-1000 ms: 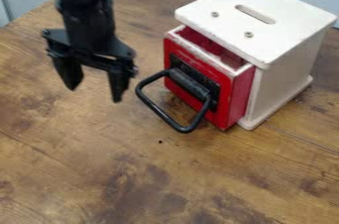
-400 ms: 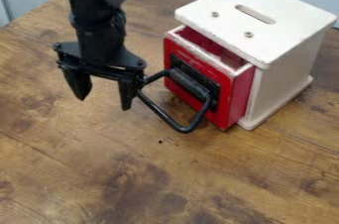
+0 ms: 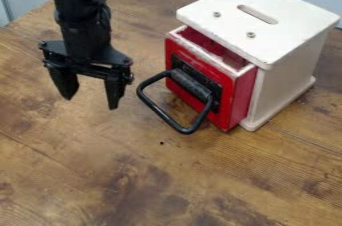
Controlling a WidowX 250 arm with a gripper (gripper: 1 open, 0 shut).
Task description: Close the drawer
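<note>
The drawer (image 3: 214, 85) has a red front and stands pulled out a little from the cream-white box (image 3: 274, 40), with a gap showing at its top edge. A black block on its face carries a large black wire loop handle (image 3: 171, 105) that lies down toward the table. My gripper (image 3: 88, 88) hangs to the left of the handle, pointing straight down with its black fingers (image 3: 115, 92) spread open and nothing between them. It is apart from the handle and the drawer.
The cream-white box has a slot and two small screws in its top. Everything rests on a worn wooden table (image 3: 94, 180). A pale wall edge shows at the far left corner.
The gripper has wandered slightly sideways, ending a touch further left than before. Drawer and handle have not moved.
</note>
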